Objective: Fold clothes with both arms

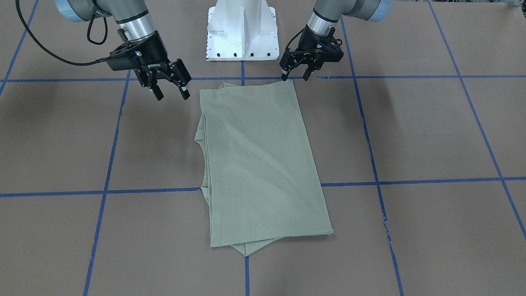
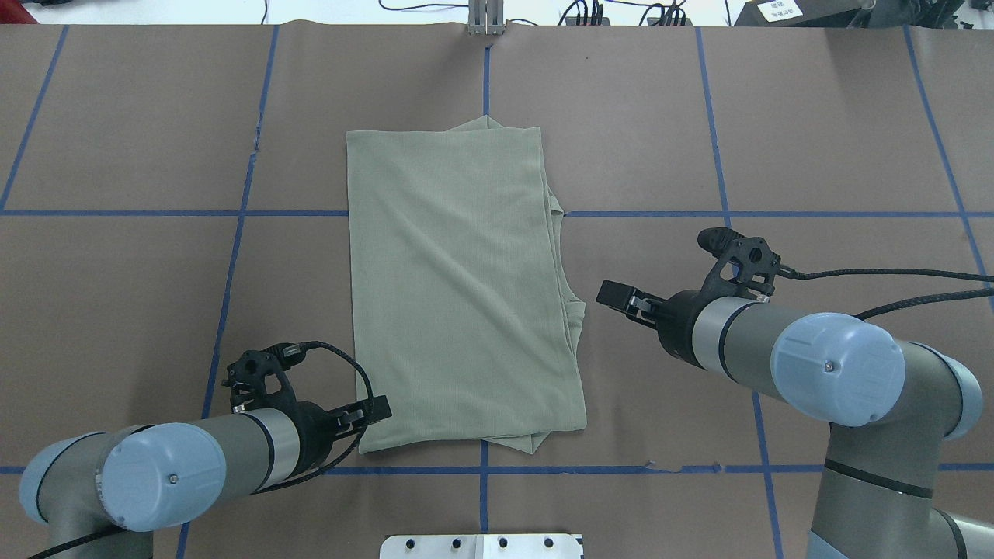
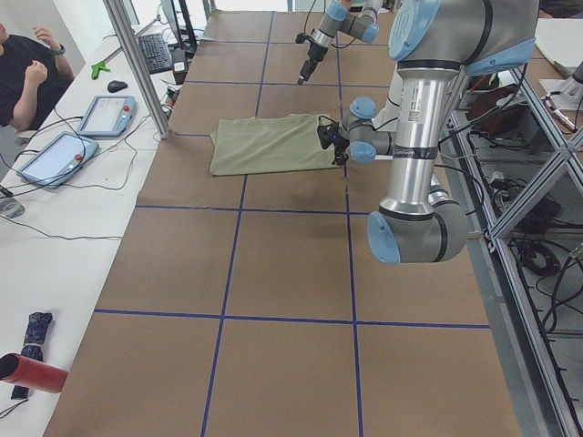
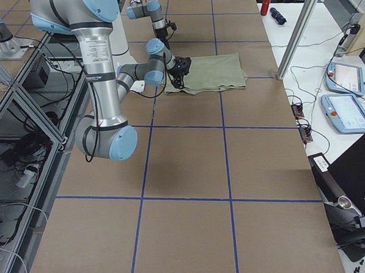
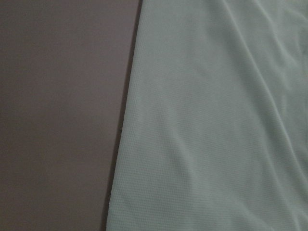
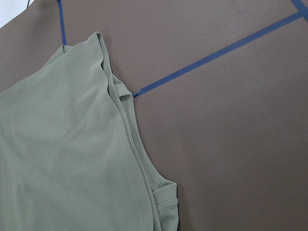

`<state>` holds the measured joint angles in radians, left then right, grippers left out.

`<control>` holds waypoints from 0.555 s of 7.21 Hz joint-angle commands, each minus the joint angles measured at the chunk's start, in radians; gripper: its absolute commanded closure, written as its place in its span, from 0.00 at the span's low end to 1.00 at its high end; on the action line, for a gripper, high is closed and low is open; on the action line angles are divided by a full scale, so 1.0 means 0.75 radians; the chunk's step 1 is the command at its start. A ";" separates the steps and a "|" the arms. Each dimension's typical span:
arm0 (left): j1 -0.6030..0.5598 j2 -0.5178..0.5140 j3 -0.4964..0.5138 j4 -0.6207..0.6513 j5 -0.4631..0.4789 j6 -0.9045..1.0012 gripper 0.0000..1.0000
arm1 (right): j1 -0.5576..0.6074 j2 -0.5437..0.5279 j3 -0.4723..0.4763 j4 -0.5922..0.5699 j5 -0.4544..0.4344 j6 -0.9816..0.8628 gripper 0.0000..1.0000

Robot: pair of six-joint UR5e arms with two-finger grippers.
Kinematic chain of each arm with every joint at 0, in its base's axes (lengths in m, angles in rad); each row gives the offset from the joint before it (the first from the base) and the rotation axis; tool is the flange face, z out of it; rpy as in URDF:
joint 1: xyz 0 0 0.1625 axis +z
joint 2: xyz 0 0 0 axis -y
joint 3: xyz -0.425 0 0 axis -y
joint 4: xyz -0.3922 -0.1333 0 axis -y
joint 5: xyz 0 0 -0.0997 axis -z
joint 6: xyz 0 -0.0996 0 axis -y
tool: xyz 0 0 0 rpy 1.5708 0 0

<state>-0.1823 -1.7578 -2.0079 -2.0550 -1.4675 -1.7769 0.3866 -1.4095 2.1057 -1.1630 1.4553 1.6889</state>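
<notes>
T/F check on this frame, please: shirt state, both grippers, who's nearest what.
1. The shirt lies folded into a long rectangle on the table. True.
2. Both grippers are shut. False: the left gripper and right gripper are both open.
3. The right gripper holds the collar. False: it is empty, off the shirt on the collar side.
4. The left gripper is at the shirt's corner nearest the base. True.
5. The collar side faces the left arm. False: it faces the right arm.
</notes>
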 commanded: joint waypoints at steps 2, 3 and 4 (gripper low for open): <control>0.010 -0.053 0.069 0.001 -0.005 -0.030 0.21 | -0.002 0.000 -0.003 -0.002 -0.016 0.002 0.00; 0.010 -0.053 0.078 0.001 -0.005 -0.028 0.21 | -0.004 0.000 -0.007 0.000 -0.020 0.002 0.00; 0.012 -0.055 0.090 0.001 -0.009 -0.028 0.21 | -0.004 0.000 -0.008 -0.002 -0.020 0.002 0.00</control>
<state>-0.1747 -1.7974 -1.9506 -2.0542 -1.4715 -1.7978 0.3842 -1.4097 2.1013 -1.1634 1.4417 1.6902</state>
